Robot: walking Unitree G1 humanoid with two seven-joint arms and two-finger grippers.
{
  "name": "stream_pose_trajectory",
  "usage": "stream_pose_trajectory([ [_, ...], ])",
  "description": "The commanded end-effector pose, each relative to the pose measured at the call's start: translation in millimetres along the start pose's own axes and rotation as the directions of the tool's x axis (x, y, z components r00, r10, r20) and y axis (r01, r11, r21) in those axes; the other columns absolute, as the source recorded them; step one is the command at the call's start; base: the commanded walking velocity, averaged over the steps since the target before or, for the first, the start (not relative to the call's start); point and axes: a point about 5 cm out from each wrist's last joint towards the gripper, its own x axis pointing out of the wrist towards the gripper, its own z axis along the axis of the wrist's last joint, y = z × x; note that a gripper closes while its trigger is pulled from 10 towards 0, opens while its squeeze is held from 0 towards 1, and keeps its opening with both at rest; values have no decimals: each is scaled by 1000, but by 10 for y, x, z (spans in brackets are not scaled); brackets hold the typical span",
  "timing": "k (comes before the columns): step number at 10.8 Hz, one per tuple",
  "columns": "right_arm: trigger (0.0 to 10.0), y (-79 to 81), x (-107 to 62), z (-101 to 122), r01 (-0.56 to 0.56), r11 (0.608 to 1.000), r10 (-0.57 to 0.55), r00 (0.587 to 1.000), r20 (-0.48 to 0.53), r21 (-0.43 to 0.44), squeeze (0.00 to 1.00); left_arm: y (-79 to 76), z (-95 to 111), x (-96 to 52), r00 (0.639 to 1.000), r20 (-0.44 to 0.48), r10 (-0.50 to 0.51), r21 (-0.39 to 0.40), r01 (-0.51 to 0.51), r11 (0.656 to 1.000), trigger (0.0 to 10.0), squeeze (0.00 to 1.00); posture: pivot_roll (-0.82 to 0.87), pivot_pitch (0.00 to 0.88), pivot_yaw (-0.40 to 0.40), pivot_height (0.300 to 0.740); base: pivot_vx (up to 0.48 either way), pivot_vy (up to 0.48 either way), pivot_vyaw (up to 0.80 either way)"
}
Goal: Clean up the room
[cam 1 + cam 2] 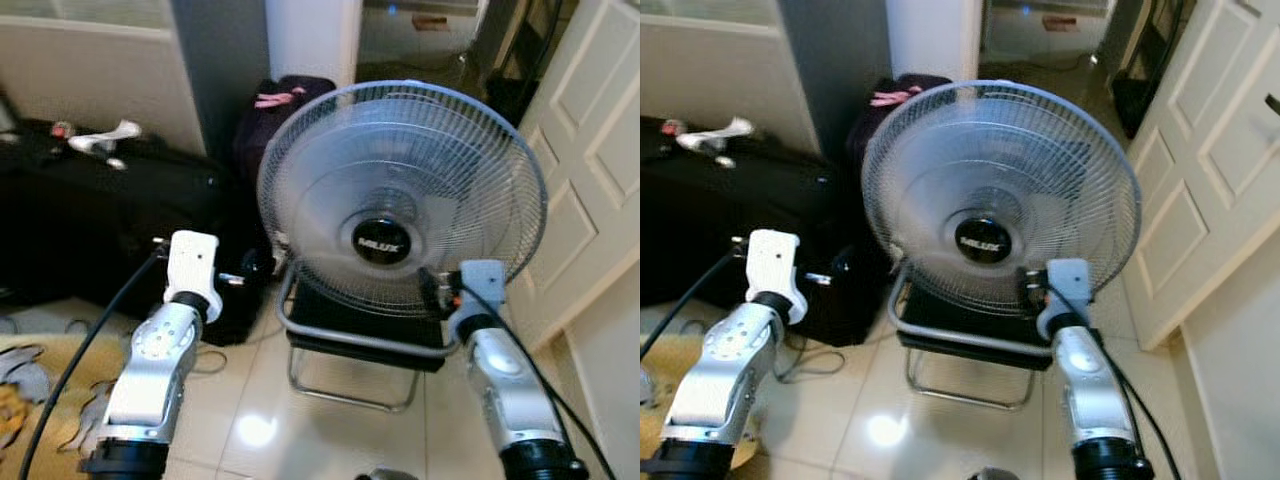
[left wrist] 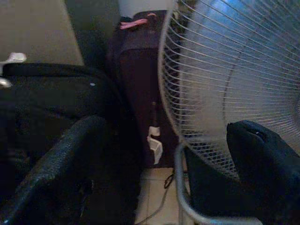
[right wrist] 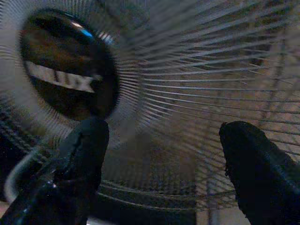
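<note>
A pale blue fan with a round wire grille and a black hub stands on a bent metal tube frame on the tiled floor. My right gripper is open right in front of the lower grille, just beside the hub, with nothing between its fingers. My left gripper is open too, level with the grille's lower left rim. One of its fingers lies in front of the grille and the other before a black bag.
A wide black bag with a white object on top lies to the left. An upright dark suitcase with a pink tag stands behind the fan. A white door closes the right side. A yellow rug covers the near left.
</note>
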Motion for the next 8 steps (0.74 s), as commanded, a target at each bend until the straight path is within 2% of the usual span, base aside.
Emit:
stream_pose_trajectory([
  [1, 10000, -33, 6, 30, 9, 1000, -9, 1000, 6, 4, 0, 10, 23, 0, 1000, 8, 3, 4, -3, 1000, 10000, 67, -54, 0, 11, 740, 0, 0, 0],
  [8, 10000, -33, 6, 30, 9, 1000, -9, 1000, 6, 4, 0, 10, 23, 0, 1000, 8, 3, 4, -3, 1000, 10000, 67, -54, 0, 11, 740, 0, 0, 0],
])
